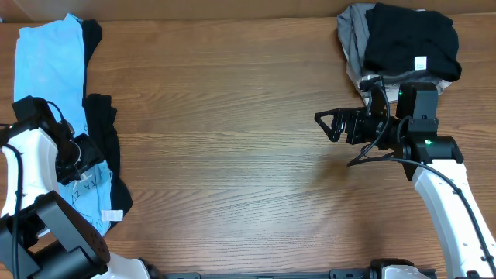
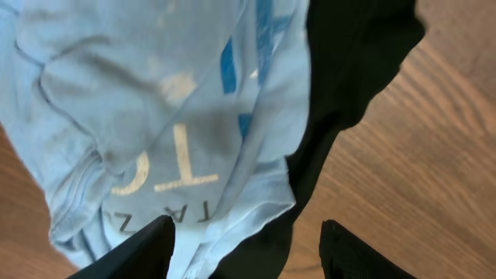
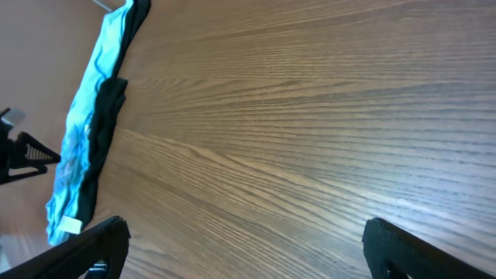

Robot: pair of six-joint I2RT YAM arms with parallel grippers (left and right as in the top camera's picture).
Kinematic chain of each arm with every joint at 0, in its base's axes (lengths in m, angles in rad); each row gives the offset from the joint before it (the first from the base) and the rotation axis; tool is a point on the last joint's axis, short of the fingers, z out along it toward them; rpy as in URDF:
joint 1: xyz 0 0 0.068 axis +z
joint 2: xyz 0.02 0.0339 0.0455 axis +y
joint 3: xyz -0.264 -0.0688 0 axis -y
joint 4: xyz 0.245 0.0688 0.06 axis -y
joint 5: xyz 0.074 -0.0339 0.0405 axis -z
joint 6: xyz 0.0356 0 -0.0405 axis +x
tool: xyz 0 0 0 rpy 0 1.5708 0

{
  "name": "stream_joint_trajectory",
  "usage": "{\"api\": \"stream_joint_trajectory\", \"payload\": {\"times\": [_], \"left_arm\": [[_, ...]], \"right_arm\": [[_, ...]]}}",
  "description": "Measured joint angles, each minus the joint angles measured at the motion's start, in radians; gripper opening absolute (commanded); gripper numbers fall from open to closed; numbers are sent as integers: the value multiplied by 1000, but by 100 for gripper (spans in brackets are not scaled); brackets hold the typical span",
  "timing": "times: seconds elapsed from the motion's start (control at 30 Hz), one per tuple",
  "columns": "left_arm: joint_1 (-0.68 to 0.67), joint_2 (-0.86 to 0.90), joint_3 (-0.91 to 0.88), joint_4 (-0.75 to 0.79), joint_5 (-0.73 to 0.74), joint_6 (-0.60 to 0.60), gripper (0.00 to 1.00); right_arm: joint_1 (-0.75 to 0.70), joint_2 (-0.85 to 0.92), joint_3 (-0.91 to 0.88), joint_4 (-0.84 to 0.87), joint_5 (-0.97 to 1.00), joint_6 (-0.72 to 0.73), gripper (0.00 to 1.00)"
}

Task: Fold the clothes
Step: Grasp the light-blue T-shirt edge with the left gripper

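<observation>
The clothes lie in two places. A light blue T-shirt with white lettering stretches along the table's left edge, with a long black garment beside it. My left gripper hangs over their near end. In the left wrist view its jaws stand open, with the blue hem and the black cloth beneath them, gripping nothing. A pile of black and grey clothes sits at the back right. My right gripper is wide open over bare wood, left of that pile.
The wooden table spans the whole view. A white tag shows at the black garment's near end. In the right wrist view the blue shirt and the black garment lie far off at the left.
</observation>
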Motion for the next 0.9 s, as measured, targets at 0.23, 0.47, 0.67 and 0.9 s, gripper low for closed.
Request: {"api": "stream_joint_trajectory", "payload": {"times": [0.23, 0.47, 0.67, 0.9], "left_arm": [[0, 0, 0, 56, 15, 3, 50], [-6, 14, -3, 159, 18, 26, 39], [-64, 84, -10, 214, 19, 76, 39], [-134, 188, -11, 229, -5, 109, 30]], "right_arm": [[0, 0, 0, 0, 10, 0, 100], [0, 0, 0, 0, 13, 0, 100], [0, 0, 0, 1, 29, -1, 100], [0, 0, 0, 1, 37, 0, 100]]}}
